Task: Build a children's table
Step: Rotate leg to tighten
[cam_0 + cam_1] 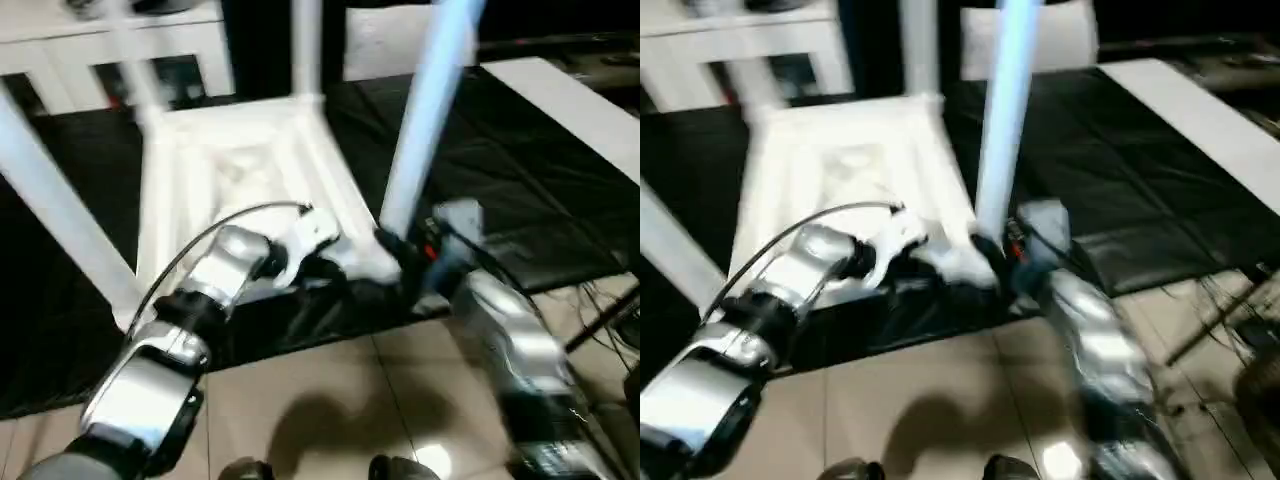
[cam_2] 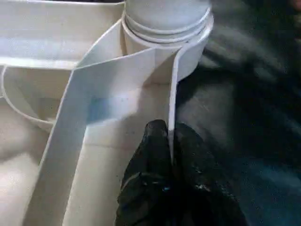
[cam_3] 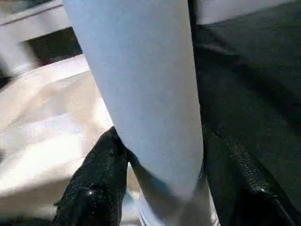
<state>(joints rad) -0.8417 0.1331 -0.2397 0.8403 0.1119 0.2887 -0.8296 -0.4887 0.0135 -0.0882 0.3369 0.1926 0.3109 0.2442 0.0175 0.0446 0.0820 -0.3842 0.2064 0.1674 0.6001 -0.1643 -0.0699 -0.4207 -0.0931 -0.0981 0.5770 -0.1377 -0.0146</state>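
The children's table lies upside down on a black mat, its white tabletop (image 1: 230, 160) showing the ribbed underside. Three legs stand up from the left (image 1: 50, 200) and back corners (image 1: 305, 45). At the near right corner a fourth leg (image 1: 425, 110) rises from its round socket (image 2: 164, 33). My right gripper (image 1: 405, 255) is closed around the base of this leg, one black finger on each side (image 3: 94, 183). My left gripper (image 2: 170, 141) is shut on the thin raised rim (image 2: 173, 94) of the tabletop, right beside that socket.
The black mat (image 1: 520, 200) covers the work table under the children's table, with tan tiles (image 1: 320, 400) in front. A flat white board strip (image 1: 570, 100) lies at the right, and white furniture (image 1: 100, 40) stands at the back left. Cables (image 1: 600, 310) trail at the right.
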